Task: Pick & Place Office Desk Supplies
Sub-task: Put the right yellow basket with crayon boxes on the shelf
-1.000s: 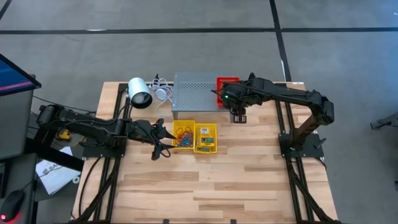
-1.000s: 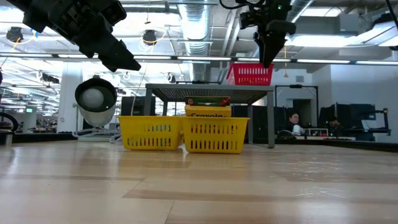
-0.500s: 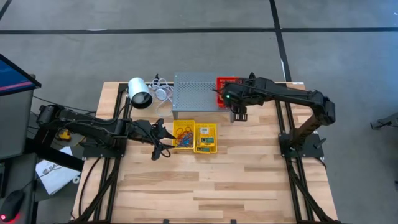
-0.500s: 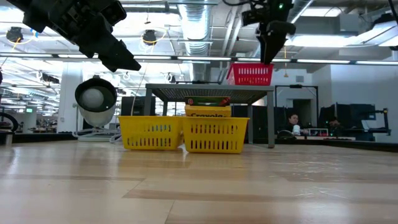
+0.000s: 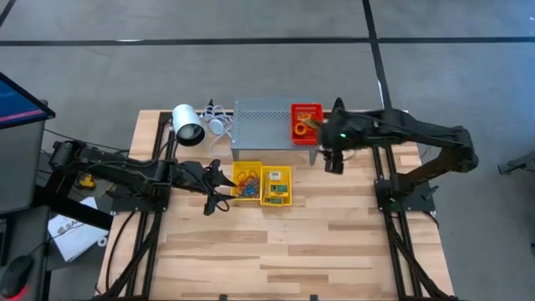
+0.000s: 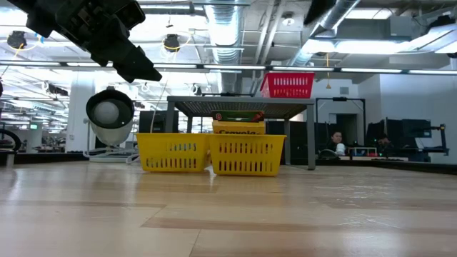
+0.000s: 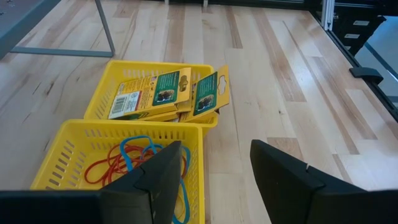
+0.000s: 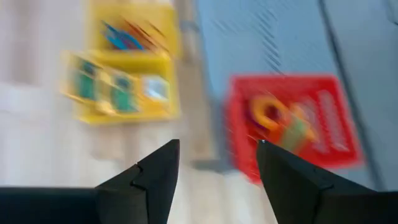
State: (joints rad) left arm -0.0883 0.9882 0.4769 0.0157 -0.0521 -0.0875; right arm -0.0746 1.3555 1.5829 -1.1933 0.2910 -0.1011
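Note:
Two yellow baskets stand side by side on the table. One (image 7: 158,68) holds yellow-and-green crayon boxes (image 7: 161,93); the other (image 7: 68,155) holds red and blue rubber bands (image 7: 124,162). A red basket (image 5: 306,124) sits on top of the grey perforated stand (image 5: 263,125) and holds an orange ring (image 8: 267,112) and something green. My left gripper (image 7: 214,162) hovers open just left of the yellow baskets, above the table. My right gripper (image 8: 217,155) is open and empty, high up, right of the red basket (image 8: 323,124).
A white lamp (image 5: 188,127) with its cable lies at the back left beside the stand. The near half of the wooden table (image 5: 276,251) shows bare boards. In the low view the right arm's tip (image 6: 321,8) only just shows at the picture's top.
My right gripper has risen and drawn away from above the red basket toward the table's right edge, tipping as it went. The basket, which the arm covered before, now shows with the orange ring inside.

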